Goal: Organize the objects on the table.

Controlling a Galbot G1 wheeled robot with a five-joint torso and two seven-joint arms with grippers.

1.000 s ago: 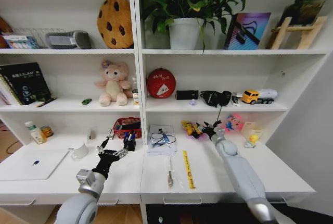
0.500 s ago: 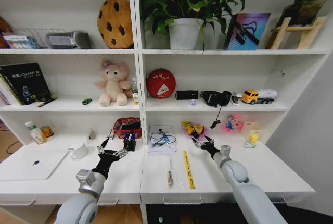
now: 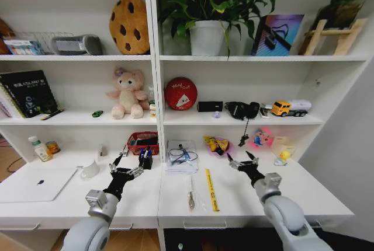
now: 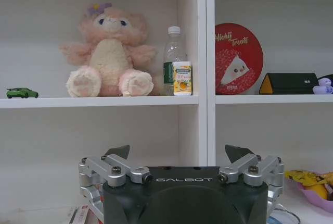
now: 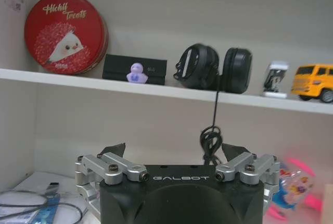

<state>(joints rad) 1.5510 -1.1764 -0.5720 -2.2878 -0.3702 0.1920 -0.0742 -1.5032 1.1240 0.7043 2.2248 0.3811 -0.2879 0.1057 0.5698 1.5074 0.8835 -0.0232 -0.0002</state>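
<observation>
From the head camera I see my left pincer (image 3: 127, 165) hovering over the table (image 3: 245, 195), spread and empty, just in front of the red basket (image 3: 143, 142). My right pincer (image 3: 241, 160) hangs over the table's right half, also spread and empty, near the pink dish (image 3: 216, 145). The laptop (image 3: 36, 183) lies flat at the table's far left, the white mug (image 3: 89, 170) beside it, the bottle (image 3: 40, 148) behind near the wall. A yellow strip (image 3: 211, 189) and a pen (image 3: 190, 192) lie near the front edge, right of centre. The green car (image 3: 97, 113) sits on the shelf beside the bear (image 3: 128, 92).

On the left wrist camera, my pincer (image 4: 177, 152) has its jaws wide apart with nothing between; the car (image 4: 22, 93) sits on the shelf beyond.

On the right wrist camera, the pincer (image 5: 174, 150) is likewise splayed, with headphones (image 5: 214, 68) and a red tin (image 5: 65, 33) on the shelf ahead.
</observation>
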